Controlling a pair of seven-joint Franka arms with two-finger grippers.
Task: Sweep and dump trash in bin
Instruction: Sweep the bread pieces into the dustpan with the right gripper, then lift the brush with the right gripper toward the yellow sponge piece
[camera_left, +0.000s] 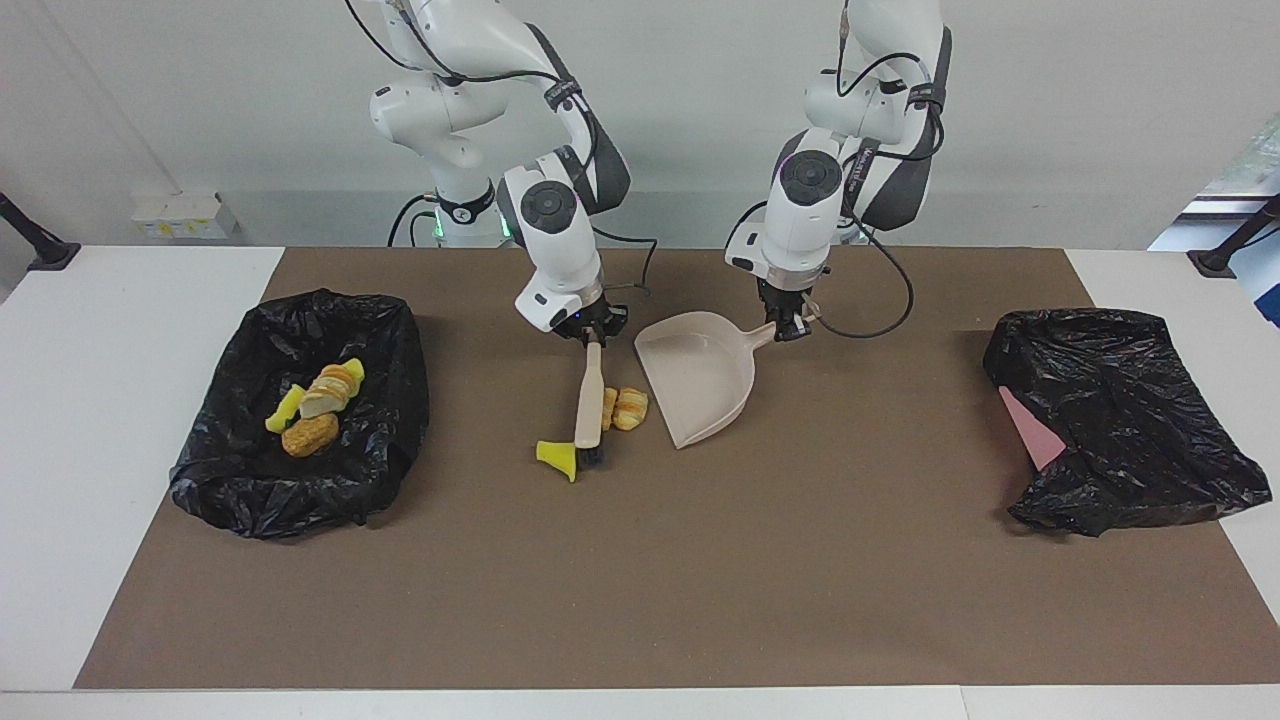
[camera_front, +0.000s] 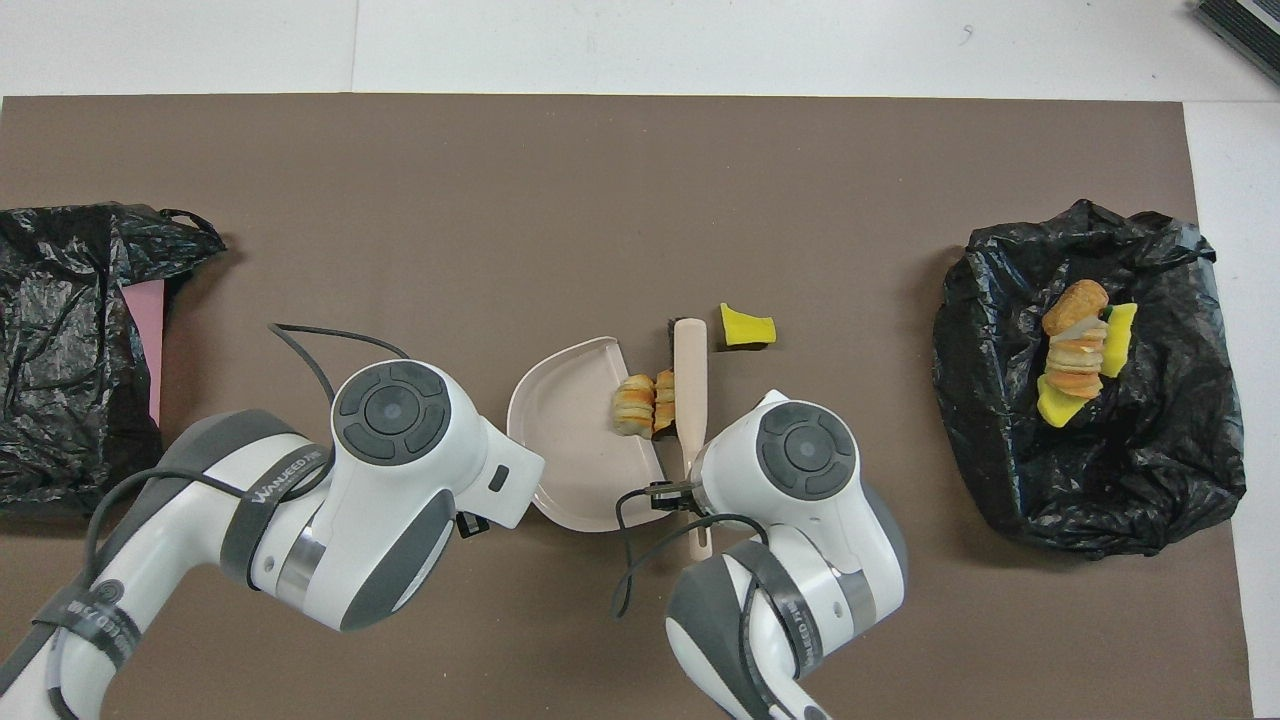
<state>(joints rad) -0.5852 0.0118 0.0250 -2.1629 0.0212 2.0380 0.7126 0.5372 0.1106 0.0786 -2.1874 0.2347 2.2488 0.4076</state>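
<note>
right gripper (camera_left: 592, 333): clamped on the handle of the brush (camera_left: 589, 408), bristles down on the mat below it, so two bread rolls (camera_left: 622, 408) sit trapped between brush and pan.
left gripper (camera_left: 793, 326): clamped on the dustpan (camera_left: 700, 375) handle, open lip set toward the right gripper to catch the push.
yellow chunk (camera_left: 558, 455): loose beside the bristles, on the brush's outer side; likely missed by this stroke.
lined bin (camera_left: 370, 420): toward the right arm's end of the table, holding four pieces for dumping.
</note>
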